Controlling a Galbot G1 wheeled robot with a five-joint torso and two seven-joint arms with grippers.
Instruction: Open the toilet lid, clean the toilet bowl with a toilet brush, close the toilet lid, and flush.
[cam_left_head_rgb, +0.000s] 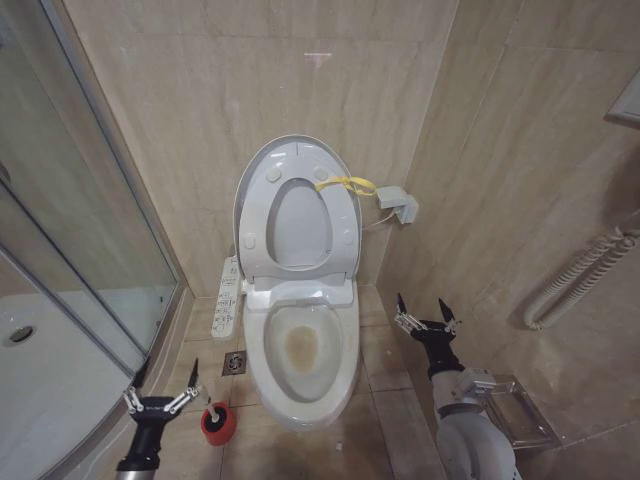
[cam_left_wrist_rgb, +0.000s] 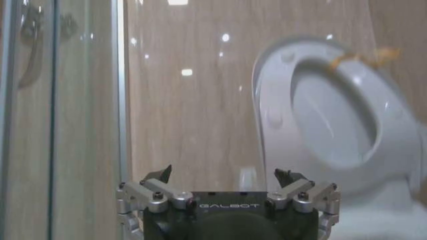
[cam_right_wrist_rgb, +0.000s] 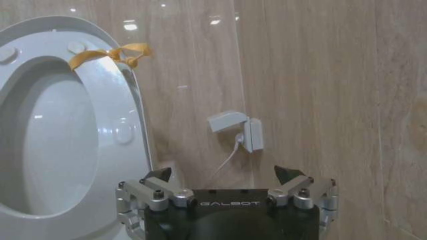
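Note:
The toilet lid (cam_left_head_rgb: 300, 226) stands upright against the wall, with the white seat ring (cam_left_head_rgb: 259, 215) raised in front of it and a yellow loop (cam_left_head_rgb: 345, 183) at its edge. Below lies the open toilet bowl (cam_left_head_rgb: 303, 392), a yellowish stain on its inner surface. The toilet brush (cam_left_head_rgb: 213, 408) stands in its red holder cup (cam_left_head_rgb: 218, 425) on the floor left of the bowl. My left gripper (cam_left_head_rgb: 166, 384) hangs open just left of the holder, holding nothing. My right gripper (cam_left_head_rgb: 421, 311) is open and empty to the right of the bowl. The left wrist view looks past the left gripper (cam_left_wrist_rgb: 223, 175) at the raised lid (cam_left_wrist_rgb: 333, 120). The right wrist view looks past the right gripper (cam_right_wrist_rgb: 223, 175) at the lid (cam_right_wrist_rgb: 53, 150) and loop (cam_right_wrist_rgb: 110, 54).
A glass shower enclosure (cam_left_head_rgb: 80, 230) and white tray (cam_left_head_rgb: 50, 380) fill the left. A long button panel (cam_left_head_rgb: 228, 295) and a floor drain (cam_left_head_rgb: 235, 362) lie beside the bowl. A wall socket box (cam_left_head_rgb: 400, 204) with a cable sits right of the lid. A ribbed hose (cam_left_head_rgb: 580, 275) runs along the right wall.

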